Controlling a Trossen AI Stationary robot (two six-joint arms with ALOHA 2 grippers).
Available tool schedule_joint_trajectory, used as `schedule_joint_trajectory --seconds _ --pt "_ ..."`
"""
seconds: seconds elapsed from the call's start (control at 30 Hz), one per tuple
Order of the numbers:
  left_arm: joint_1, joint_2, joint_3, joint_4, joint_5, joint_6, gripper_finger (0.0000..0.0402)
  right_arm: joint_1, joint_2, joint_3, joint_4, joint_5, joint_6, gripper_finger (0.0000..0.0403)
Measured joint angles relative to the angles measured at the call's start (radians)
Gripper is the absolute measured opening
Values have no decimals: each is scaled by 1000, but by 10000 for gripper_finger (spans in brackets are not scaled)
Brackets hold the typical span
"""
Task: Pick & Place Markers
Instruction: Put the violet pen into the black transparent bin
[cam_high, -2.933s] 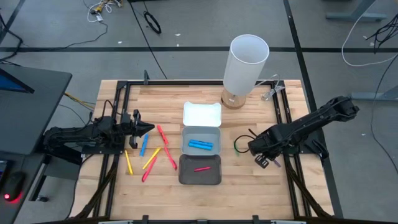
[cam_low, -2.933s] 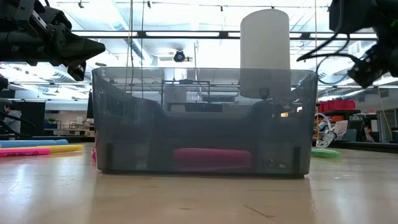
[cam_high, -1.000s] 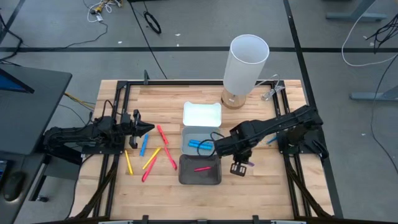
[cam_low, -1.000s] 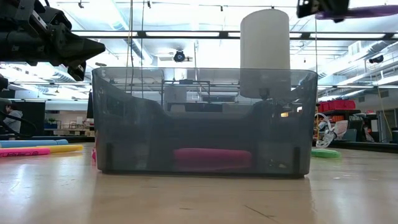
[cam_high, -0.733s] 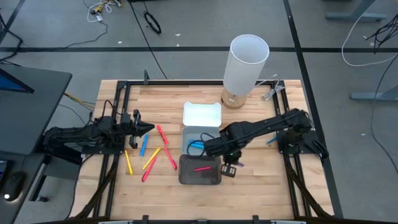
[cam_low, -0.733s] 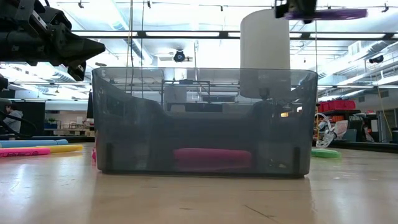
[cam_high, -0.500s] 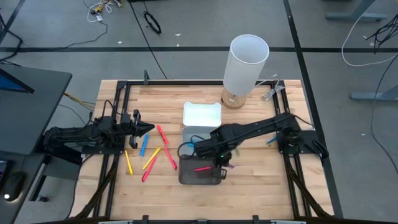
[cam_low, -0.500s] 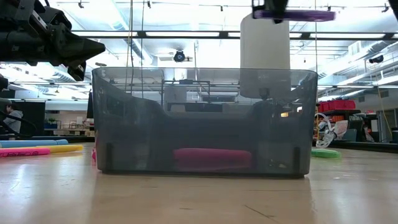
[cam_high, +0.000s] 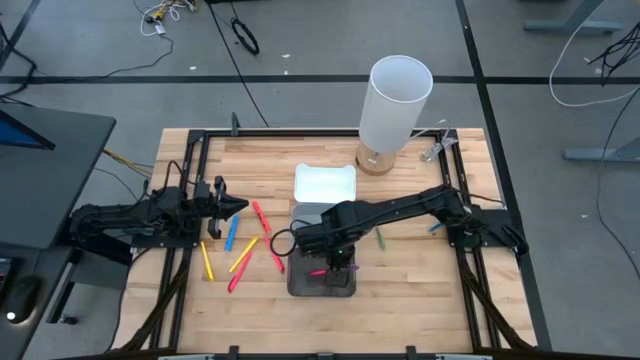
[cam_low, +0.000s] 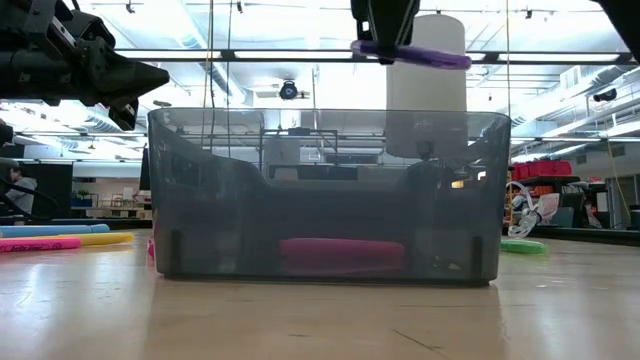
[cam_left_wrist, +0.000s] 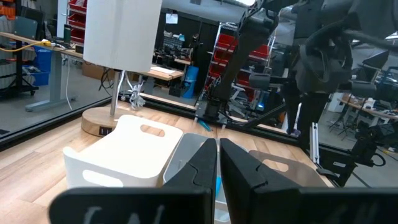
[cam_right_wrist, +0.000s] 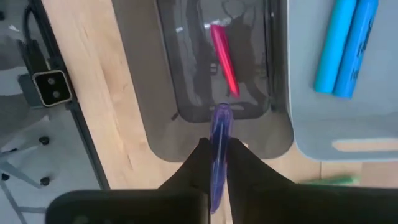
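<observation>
The right gripper pinches a purple marker between closed jaws, over the dark tray. The marker sticks out past the fingertips toward a red marker inside. At the table's 9 o'clock, the left gripper waits, jaws closed and empty.

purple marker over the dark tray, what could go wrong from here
The right gripper holds the purple marker high above the dark tray, near one end wall. Released from there, it may bounce or clip the rim and roll onto the table. It could also land on the pink marker already inside and skid. The green marker lies loose beside the right arm and could get swept on withdrawal.
</observation>
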Motion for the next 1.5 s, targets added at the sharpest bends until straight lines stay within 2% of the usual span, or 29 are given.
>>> schedule_joint_trajectory --seconds 0.27,1.1,1.5 --pt "0 0 0 0 0 0 23 -1 13 1 53 2 -2 17" --pt "0 0 0 0 0 0 23 11 230 -3 174 34 -73 17" --pt "0 0 0 0 0 0 23 17 295 -6 250 45 -90 17"
